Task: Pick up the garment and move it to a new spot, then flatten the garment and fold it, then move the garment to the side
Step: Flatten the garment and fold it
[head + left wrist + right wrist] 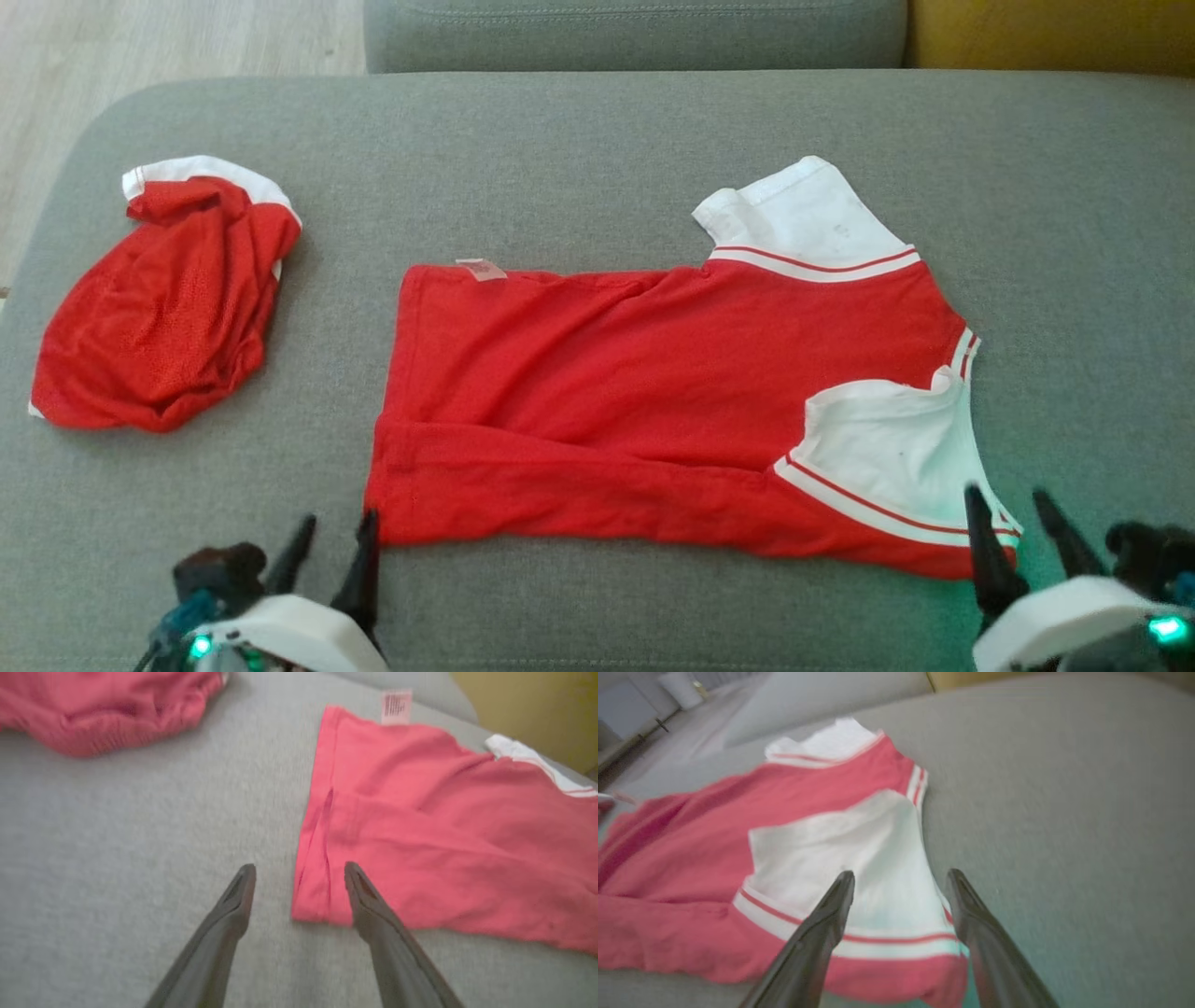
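On the big grey fabric sofa cushion (pixel 597 121) lie two clothes: one flat red-and-white cloth shirt (pixel 607 401) and one scrunched-up red mesh garment (pixel 159 327).

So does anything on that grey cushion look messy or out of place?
Yes. The red shirt lies mostly flat, but its near edge is folded over with creases, and a label pokes out at the far hem corner. On the robot's left, a second red garment sits bunched in a heap.
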Robot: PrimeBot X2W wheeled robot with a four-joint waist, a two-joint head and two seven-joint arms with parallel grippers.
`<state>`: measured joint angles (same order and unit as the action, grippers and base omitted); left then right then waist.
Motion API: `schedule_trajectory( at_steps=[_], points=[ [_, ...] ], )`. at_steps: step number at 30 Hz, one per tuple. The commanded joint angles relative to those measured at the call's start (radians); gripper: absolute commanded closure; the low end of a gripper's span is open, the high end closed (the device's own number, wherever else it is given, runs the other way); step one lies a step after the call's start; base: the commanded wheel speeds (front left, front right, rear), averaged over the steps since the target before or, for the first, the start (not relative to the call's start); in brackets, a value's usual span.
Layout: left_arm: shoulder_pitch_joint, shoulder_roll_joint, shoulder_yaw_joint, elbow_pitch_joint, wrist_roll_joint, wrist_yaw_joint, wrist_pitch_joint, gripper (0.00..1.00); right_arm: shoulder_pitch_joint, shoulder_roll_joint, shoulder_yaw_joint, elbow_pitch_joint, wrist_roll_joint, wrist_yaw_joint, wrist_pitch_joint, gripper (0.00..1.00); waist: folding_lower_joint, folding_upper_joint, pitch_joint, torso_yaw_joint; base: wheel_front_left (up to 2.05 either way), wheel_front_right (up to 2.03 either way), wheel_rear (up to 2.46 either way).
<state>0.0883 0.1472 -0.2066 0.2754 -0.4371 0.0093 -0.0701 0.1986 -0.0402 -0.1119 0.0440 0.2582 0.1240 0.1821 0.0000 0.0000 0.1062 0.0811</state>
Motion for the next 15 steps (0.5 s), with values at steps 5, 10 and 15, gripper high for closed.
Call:
schedule_trajectory(
  at_steps=[5,10,15],
  points=[
    [-0.049,0.029,0.046,-0.123,0.075,0.044,-0.121,0.00,-0.087,-0.010,0.047,-0.136,-0.044,0.007,-0.107,0.00,0.0000,0.0000,-0.018,0.000,0.00,0.00,0.00],
    [-0.068,0.044,0.045,-0.221,0.131,0.072,-0.161,0.00,-0.120,-0.010,0.078,-0.218,-0.075,0.007,-0.121,0.00,0.0000,0.0000,-0.036,-0.005,0.00,0.00,0.00],
    [-0.062,0.059,0.038,-0.275,0.158,0.090,-0.150,0.00,-0.116,-0.010,0.083,-0.246,-0.078,0.007,-0.104,0.00,0.0000,0.0000,-0.048,-0.003,0.00,0.00,0.00]
  ],
)
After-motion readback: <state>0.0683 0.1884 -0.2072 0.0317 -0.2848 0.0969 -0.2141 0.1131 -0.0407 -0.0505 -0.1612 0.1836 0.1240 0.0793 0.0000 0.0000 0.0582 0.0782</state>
